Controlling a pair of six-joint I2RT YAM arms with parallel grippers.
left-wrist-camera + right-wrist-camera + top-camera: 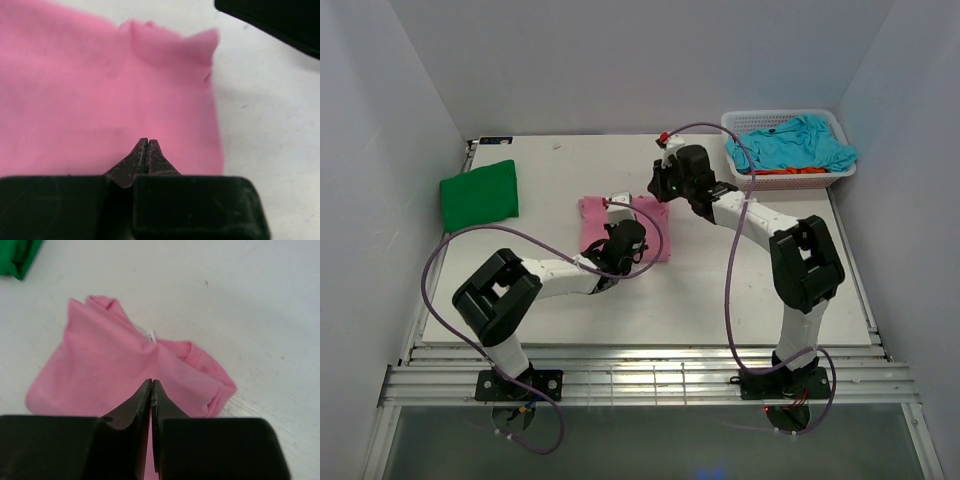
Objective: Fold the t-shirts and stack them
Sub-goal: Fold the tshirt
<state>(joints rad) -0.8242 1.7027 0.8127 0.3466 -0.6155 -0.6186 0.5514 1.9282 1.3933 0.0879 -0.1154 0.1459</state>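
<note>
The pink t-shirt (650, 238) lies folded small in the middle of the table; it also shows in the left wrist view (90, 90) and the right wrist view (110, 365). My left gripper (623, 243) hovers over its middle, jaws shut with nothing between them (146, 143). My right gripper (667, 187) is just above the shirt's far right edge, jaws shut and empty (151, 385). The green t-shirt (480, 194) lies folded at the far left, and its corner shows in the right wrist view (17, 257). The turquoise t-shirt (798, 142) lies crumpled over the orange one (790, 172) in the basket.
The white mesh basket (740, 122) stands at the far right corner. White walls close in the table on three sides. The right arm's black gripper body (280, 20) shows at the top right of the left wrist view.
</note>
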